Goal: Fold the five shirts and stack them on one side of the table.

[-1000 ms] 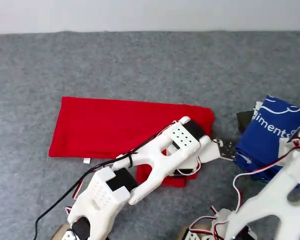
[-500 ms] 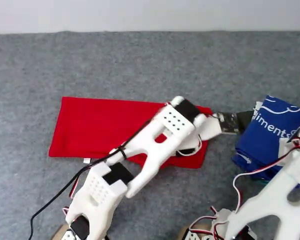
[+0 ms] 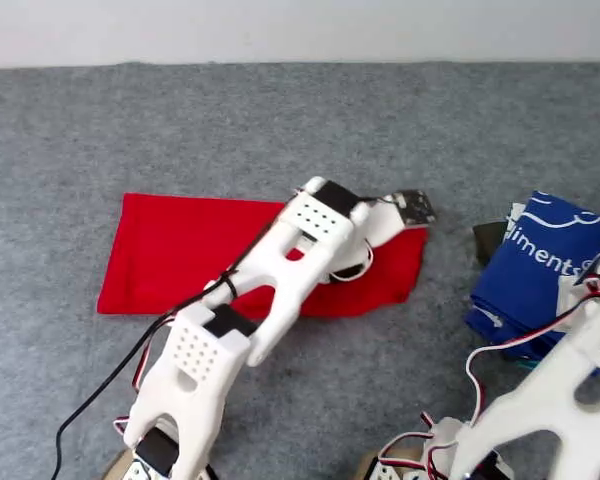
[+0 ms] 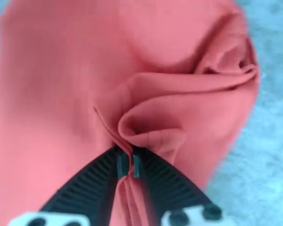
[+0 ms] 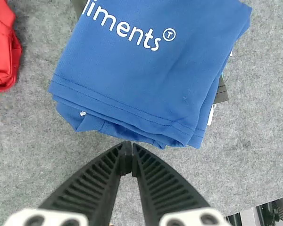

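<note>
This looks like a robotics lab bench. A grey felt-like cover [image 3: 280,110] spans the table, with white plastic arms [image 3: 315,225] trailing bare wires [image 3: 412,442] at its near edge. A plain white wall [image 3: 300,30] lines its far edge.

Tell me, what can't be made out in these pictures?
1. High view: the left arm covers the middle of the red shirt, hiding the fold there.
2. High view: the right arm overlaps the blue shirt, and how many shirts lie beneath it cannot be counted.
3. Left wrist view: the left end effector pinches blurred red cloth, so the layers cannot be counted.
</note>
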Robot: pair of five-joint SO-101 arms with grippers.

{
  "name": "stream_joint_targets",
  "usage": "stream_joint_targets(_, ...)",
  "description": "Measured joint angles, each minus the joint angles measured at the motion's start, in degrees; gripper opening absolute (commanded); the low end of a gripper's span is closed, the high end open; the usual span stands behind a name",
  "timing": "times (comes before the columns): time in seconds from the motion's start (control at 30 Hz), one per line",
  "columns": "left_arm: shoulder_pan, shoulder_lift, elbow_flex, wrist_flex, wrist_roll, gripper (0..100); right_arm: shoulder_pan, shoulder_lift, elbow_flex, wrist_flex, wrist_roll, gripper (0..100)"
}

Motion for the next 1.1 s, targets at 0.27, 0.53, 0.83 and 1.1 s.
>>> stream_joint_targets(0.27, -1.05, 0.26, -3.6, -0.35, -0.62, 8, 0.0, 0.0, 0.0, 0.0, 0.0, 0.9)
stream_joint_targets(0.53, -5.98, 0.35, -7.03, -0.26, -1.67, 15, 0.0, 0.0, 0.0, 0.0, 0.0, 0.9)
stream_joint_targets(0.83, -6.51, -0.44, -20.66, 13.36, -3.43, 6, 0.0, 0.0, 0.0, 0.0, 0.0, 0.9)
stream_joint_targets(1.1, 3.16, -6.33, -7.12, 13.63, -3.16, 2, 0.0, 0.0, 0.0, 0.0, 0.0, 0.9)
